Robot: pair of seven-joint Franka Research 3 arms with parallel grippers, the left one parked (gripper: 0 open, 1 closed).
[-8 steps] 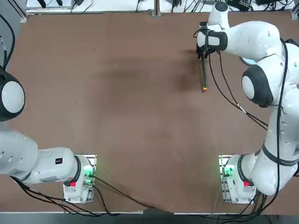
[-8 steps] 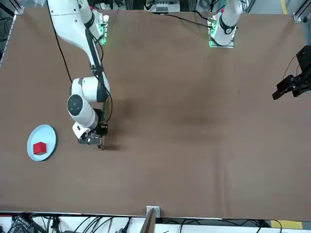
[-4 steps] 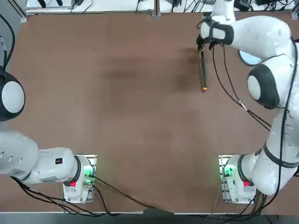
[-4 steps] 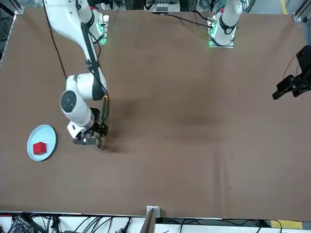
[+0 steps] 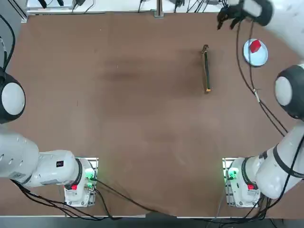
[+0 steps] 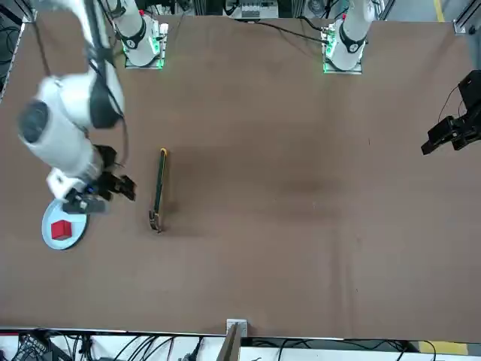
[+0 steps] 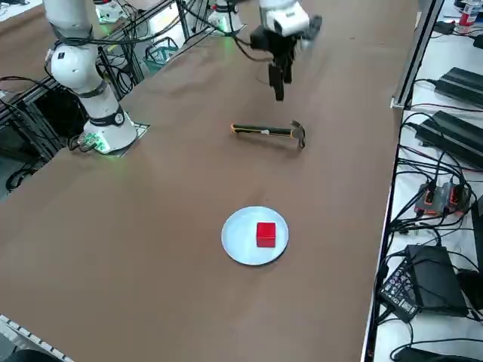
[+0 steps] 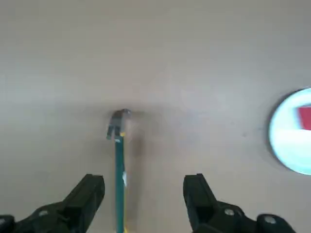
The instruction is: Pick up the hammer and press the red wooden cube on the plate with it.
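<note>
The hammer [image 5: 206, 69] lies flat on the brown table, its dark head toward the far edge and its orange tip toward the robot's base. It also shows as the hammer [image 6: 158, 188], [image 7: 268, 131], [image 8: 119, 155]. My right gripper [image 5: 227, 18] hangs high above the table, open and empty, up beyond the hammer's head, as the right side view's gripper [image 7: 279, 87] confirms; in the wrist view the gripper [image 8: 143, 187] looks down on the hammer. The red wooden cube [image 5: 255, 46] sits on the plate [image 5: 256, 58] to the hammer's right. The cube [image 7: 266, 234] rests near the middle of the plate [image 7: 240, 243].
Bare brown tabletop surrounds the hammer and plate. The table's far edge [image 5: 156, 12] runs just past the gripper, with cables behind it. In the front view my gripper [image 6: 105, 197] overlaps the upper rim of the plate [image 6: 74, 238].
My right gripper has lifted from the hammer's head and swung up toward the far edge and the plate side. The hammer has stayed where it lay on the table.
</note>
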